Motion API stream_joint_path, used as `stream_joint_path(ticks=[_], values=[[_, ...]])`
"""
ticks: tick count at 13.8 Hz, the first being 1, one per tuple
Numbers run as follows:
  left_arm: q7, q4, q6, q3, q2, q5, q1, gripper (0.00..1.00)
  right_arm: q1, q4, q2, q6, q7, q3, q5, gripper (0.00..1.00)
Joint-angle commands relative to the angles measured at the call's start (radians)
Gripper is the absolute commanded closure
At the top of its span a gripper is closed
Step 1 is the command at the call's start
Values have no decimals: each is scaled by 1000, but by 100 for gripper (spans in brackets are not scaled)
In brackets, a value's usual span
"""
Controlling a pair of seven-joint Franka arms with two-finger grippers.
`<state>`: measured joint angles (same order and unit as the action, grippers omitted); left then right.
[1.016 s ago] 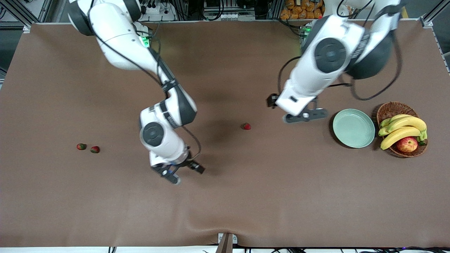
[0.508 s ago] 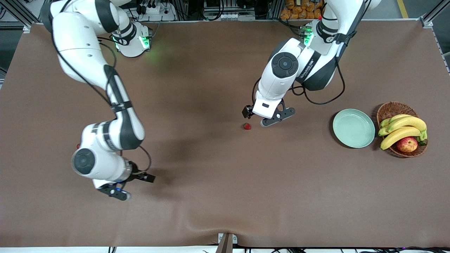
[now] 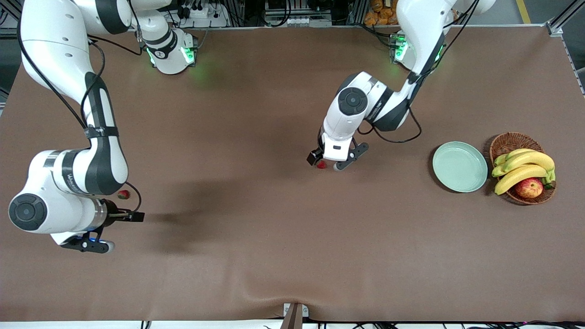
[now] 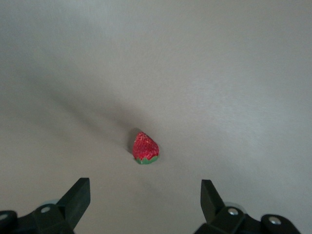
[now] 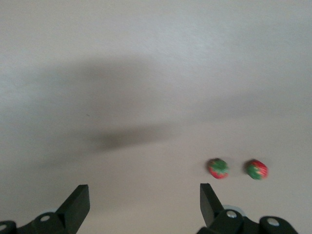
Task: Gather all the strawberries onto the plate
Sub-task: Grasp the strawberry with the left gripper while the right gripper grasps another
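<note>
Since a second ago both arms are swinging toward the right arm's end of the table. We are seeing the brown table [image 3: 274,256] carrying everything. Our right gripper [image 3: 116,230] is hanging with its fingers spread wide over bare cloth at the right arm's end, two strawberries [image 5: 218,168] lying just beside it and close together; the front view is showing only one of them [image 3: 123,194], the arm hiding the other. Our left gripper [image 3: 327,161] is hovering, fingers wide apart, right over the third strawberry [image 3: 321,164] mid-table, not touching it. The plate [image 3: 460,166] is sitting well apart from this gripper, toward the left arm's end, beside the basket [image 3: 507,141] of bananas [image 3: 523,165] and an apple [image 3: 529,187].
</note>
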<state>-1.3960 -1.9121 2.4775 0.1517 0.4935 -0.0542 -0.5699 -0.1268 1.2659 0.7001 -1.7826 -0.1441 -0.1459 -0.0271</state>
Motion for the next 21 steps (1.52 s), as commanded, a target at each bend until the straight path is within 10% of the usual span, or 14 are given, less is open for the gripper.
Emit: stream_joint_path(ticks=[1,6,16,18,21], values=[[-138,96,8,-12,89,39,-13,0,33,182,-96,-47,63,9,35,0],[-267,134,8,-15,146,53,-7,0,98,421,-130,-334,173,9,35,0],[-313,125,6,-17,177,60,-11,0,121,572,-120,-477,248,9,35,20],[-313,125,6,-15,177,82,-7,33,122,583,-119,-489,250,9,35,21],[-313,125,6,-15,178,97,-7,36,130,583,-111,-491,257,9,35,37]])
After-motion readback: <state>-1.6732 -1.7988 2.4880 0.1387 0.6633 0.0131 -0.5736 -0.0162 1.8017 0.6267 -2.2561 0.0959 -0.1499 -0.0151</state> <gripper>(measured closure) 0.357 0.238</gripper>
